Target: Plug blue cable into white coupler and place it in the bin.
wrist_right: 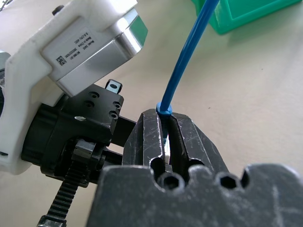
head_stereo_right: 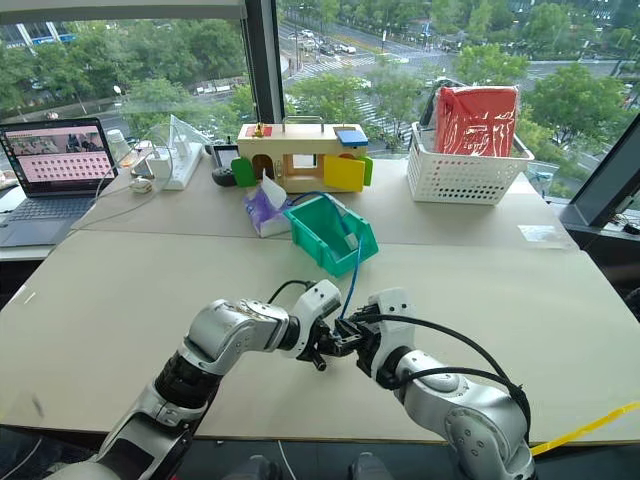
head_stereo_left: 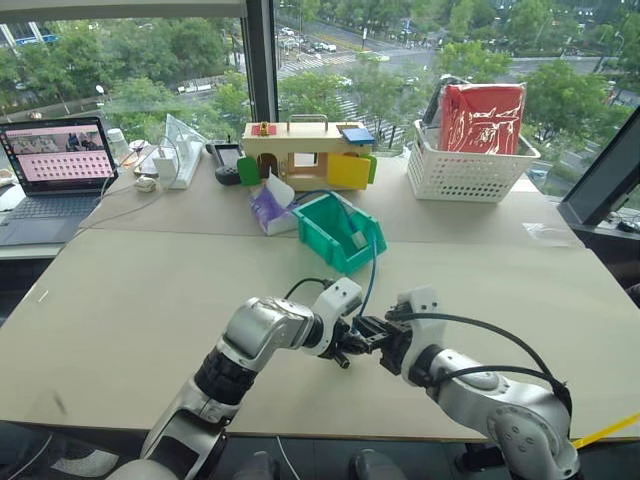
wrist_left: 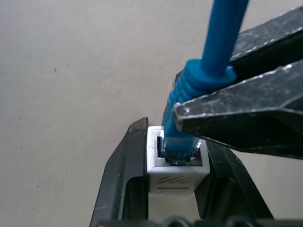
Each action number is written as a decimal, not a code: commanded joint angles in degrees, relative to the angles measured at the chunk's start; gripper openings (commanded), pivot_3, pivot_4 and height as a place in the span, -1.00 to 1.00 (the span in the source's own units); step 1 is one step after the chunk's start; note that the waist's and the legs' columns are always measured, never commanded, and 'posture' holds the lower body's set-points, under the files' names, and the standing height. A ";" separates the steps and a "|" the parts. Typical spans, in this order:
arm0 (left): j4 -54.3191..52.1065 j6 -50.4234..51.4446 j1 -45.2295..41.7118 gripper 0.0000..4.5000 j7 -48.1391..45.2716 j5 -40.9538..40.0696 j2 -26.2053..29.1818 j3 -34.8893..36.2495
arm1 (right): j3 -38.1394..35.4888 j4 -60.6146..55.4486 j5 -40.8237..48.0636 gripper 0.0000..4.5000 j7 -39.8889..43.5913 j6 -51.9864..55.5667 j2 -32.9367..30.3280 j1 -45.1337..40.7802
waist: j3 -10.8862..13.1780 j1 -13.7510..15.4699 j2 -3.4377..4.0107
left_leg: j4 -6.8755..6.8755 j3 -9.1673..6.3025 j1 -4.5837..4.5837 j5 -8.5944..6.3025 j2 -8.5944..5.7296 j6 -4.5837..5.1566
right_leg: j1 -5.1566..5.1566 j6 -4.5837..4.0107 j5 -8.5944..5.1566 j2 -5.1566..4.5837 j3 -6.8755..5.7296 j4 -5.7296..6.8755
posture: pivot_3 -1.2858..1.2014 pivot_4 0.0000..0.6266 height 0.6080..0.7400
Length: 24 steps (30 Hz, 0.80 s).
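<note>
At lower centre of the head view, your left gripper [wrist_left: 173,165] clamps the light, rigid white coupler [wrist_left: 176,163]; your right gripper [wrist_right: 167,130] pinches the limp blue cable [wrist_left: 222,42] at its stiff boot, plug entering the socket.

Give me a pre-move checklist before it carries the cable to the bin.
1. Left tool clamped on coupler: ok.
2. Right tool shut on cable at its boot: ok.
3. Plug in coupler socket: ok, it sits in the opening; fully latched: cannot tell.
4. Cable's far end sticks up free in the air: ok.
5. Bin upright, open front toward the robot: ok.
6. Table between tools and bin bare: ok.
</note>
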 commanded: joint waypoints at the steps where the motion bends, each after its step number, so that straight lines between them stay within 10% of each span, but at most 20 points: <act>1: -4.12 -0.42 -1.34 -0.68 0.79 -0.85 0.42 1.79 | 8.73 7.48 -3.56 -1.00 2.96 5.97 -1.99 7.54 | -0.42 -0.06 -0.08 | -0.02 -0.01 0.01 0.00 0.00 0.00 | 0.00 -0.01 -0.02 0.00 0.00 0.00 | 0.03 -0.52 0.88; 10: -4.93 -6.20 0.67 -0.68 0.04 0.66 5.08 -1.09 | -3.89 7.11 -6.89 -1.00 4.64 -5.52 5.30 5.05 | -0.79 -0.75 -0.11 | -0.05 -0.40 0.10 -0.10 0.01 -0.11 | 0.04 -0.12 -0.18 0.02 -0.02 0.05 | 0.03 -0.52 0.88; 20: -5.67 -16.28 6.43 0.96 -7.81 -4.34 6.04 2.31 | -20.86 9.08 0.03 -1.00 1.19 -4.76 5.72 -11.67 | -0.29 -0.47 0.45 | -0.02 -0.53 -0.18 -0.09 -0.27 -0.11 | -0.13 -0.18 -0.10 -0.10 0.08 0.06 | 0.03 -0.52 0.88; 24: -6.76 -25.61 11.05 0.96 -11.48 -3.57 9.12 3.94 | -21.71 19.25 -1.73 -1.00 4.74 -6.70 4.14 -23.59 | -0.08 -1.08 0.63 | -0.10 -0.50 -0.18 -0.14 -0.26 -0.12 | -0.16 0.00 0.12 -0.05 0.07 0.06 | 0.03 -0.52 0.88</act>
